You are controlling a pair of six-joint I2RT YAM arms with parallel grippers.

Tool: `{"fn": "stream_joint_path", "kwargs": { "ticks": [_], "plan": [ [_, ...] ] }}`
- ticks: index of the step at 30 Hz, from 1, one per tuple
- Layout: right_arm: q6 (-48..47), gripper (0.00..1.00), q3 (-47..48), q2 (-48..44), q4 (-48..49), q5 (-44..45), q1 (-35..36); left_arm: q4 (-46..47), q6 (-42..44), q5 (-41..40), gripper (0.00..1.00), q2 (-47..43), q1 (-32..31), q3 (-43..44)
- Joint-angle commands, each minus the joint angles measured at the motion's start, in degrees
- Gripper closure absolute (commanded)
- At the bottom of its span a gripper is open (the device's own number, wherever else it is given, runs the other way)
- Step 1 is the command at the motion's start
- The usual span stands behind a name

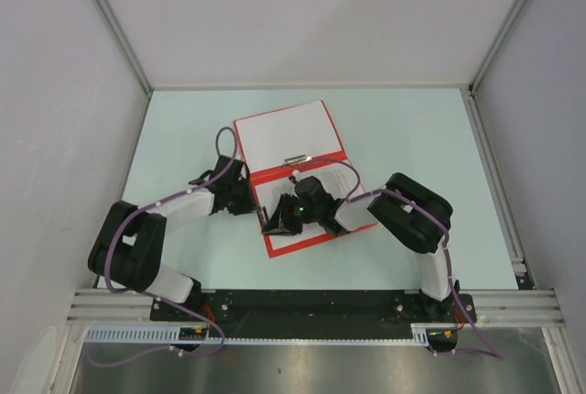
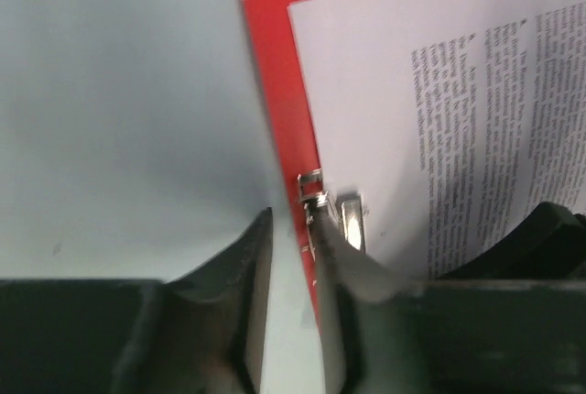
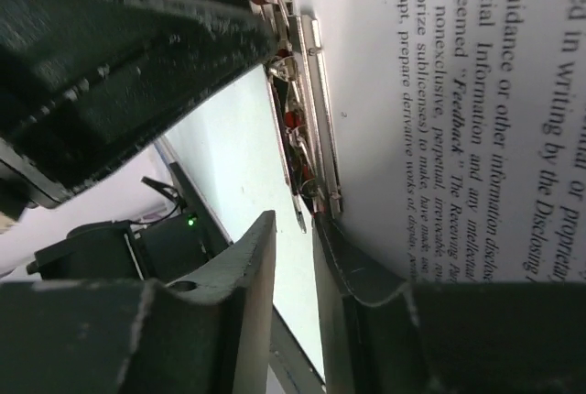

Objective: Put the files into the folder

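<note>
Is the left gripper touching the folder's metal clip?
Cannot tell. Left wrist view: the left gripper overlaps the metal clip; neither contact nor gap shows plainly.

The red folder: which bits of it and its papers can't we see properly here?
Top view: the near half of the folder sits under the left arm and right arm. Print on the files is too small to read.
Left wrist view: the left fingers cover the folder's lower part, and the print is blurry.
Right wrist view: the picture's edge cuts off the page. The right fingers hide the lower end of the metal clip.
</note>
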Motion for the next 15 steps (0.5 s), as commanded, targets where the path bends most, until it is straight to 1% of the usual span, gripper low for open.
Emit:
{"fn": "stream_joint_path", "kwargs": {
  "ticks": [1,2,4,5,6,7,8,9,10,11,12,13,14,15],
  "plan": [
    [0.70,0.69,-1.29,1.43,1.16,-4.68,-1.09,-8.92,4.88,-3.24,0.58,-5.44,0.33,3.21],
    [0.44,0.68,-1.29,1.17,1.08,-5.55,-1.53,-9.89,6.28,-3.41,0.54,-5.80,1.12,4.28],
    [-1.31,0.61,-1.20,-0.93,-0.92,-5.82,-1.62,-12.69,7.60,-2.54,0.47,-6.41,1.91,7.87],
    [-2.11,0.57,-1.12,-2.07,-1.81,-6.43,-1.80,-13.67,9.00,-2.19,0.46,-6.94,2.53,9.11],
    [-3.07,0.54,-0.94,-5.56,-3.04,-6.79,-1.80,-14.46,9.71,-2.01,0.43,-7.55,2.71,10.16],
    [-6.39,0.49,-0.77,-7.95,-7.40,-6.18,-1.80,-15.25,11.28,-1.31,0.42,-9.12,2.80,12.18],
    [-8.42,0.40,-0.42,-10.23,-10.66,-5.22,-1.97,-16.39,12.08,-0.52,0.41,-9.84,2.80,12.98],
    [-11.49,0.35,0.98,-15.74,-14.70,-3.99,-2.24,-16.84,12.61,0.01,0.40,-10.45,2.80,13.68],
    [-14.30,0.30,2.04,-18.14,-23.70,-0.41,-2.67,-16.58,13.23,1.23,0.39,-11.24,2.71,13.95],
    [-20.07,0.21,2.83,-20.78,-27.45,1.37,-3.29,-14.75,13.15,4.64,0.38,-12.47,2.71,13.61],
    [-22.57,0.18,3.88,-22.81,-32.01,2.34,-5.29,-14.04,12.80,6.93,0.38,-12.57,2.62,13.34],
    [-24.59,0.14,3.98,-26.74,-37.80,4.96,-7.23,-13.16,11.66,8.70,0.37,-12.48,2.19,12.73],
    [-28.53,0.08,4.07,-28.26,-40.55,6.73,-9.51,-12.19,11.22,11.41,0.38,-11.61,1.57,12.38],
    [-30.40,0.05,4.07,-29.41,-43.02,8.57,-15.62,-10.62,10.86,12.05,0.38,-11.17,0.87,12.11]
  ]
}}
